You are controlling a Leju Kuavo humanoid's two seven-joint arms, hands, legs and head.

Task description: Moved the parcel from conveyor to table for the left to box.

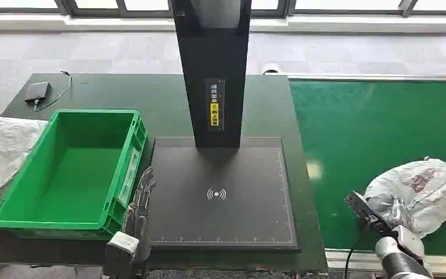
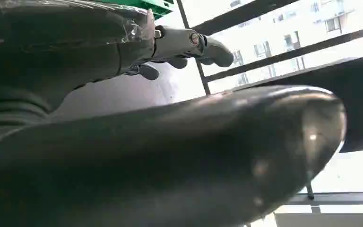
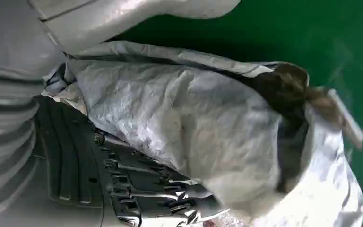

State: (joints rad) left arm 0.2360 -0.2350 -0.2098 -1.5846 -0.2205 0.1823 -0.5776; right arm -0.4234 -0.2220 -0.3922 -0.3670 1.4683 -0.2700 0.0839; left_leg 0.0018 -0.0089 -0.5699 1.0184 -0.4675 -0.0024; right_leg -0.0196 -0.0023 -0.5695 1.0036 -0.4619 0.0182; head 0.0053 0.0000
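The parcel (image 1: pixel 427 186), a crumpled grey-white plastic bag with a dark reddish patch, lies on the green conveyor (image 1: pixel 371 128) at the lower right. My right hand (image 1: pixel 383 221) grips its near end. In the right wrist view the parcel (image 3: pixel 194 127) sits between the thick thumb (image 3: pixel 123 19) and the dark fingers (image 3: pixel 137 189), both pressed against it. My left hand (image 1: pixel 138 203) stands at the table's front edge, between the green box (image 1: pixel 93 113) and the black pad, holding nothing. Its fingers (image 2: pixel 170 45) are spread apart in the left wrist view.
A black scale pad (image 1: pixel 220 174) with a tall black column (image 1: pixel 212 70) fills the table's middle. The green box has nothing in it. A white sack (image 1: pixel 0 151) lies left of the box. A small black device with a cable (image 1: pixel 36 91) sits at the far left.
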